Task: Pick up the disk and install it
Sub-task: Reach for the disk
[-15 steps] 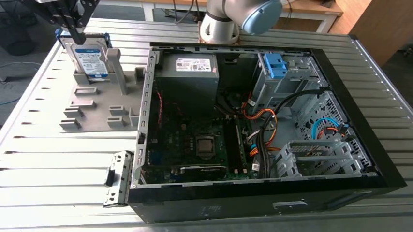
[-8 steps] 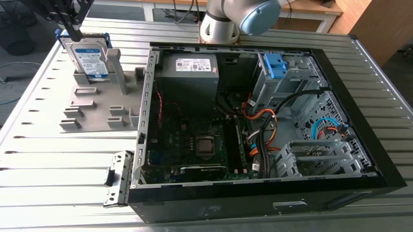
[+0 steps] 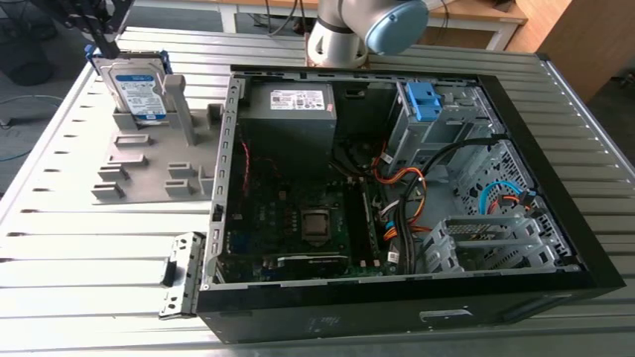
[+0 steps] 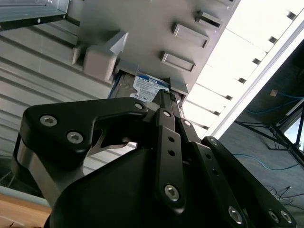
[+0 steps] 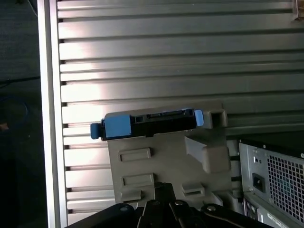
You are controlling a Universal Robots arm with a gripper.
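Slatted metal makes up the table (image 3: 59, 245), where the disk (image 3: 137, 91) stands on edge in a grey holder (image 3: 149, 167) beside the open computer case (image 3: 397, 305), the tool (image 4: 164, 100) hanging above it. I judge the disk dense, rigid and shock-sensitive, best gripped across its blue-framed sides. The tool is together, and the holder hides the disk's lower edge.

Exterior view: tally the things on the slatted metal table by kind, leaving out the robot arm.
disk: 1
open computer case: 1
grey holder fixture: 1
Total: 3
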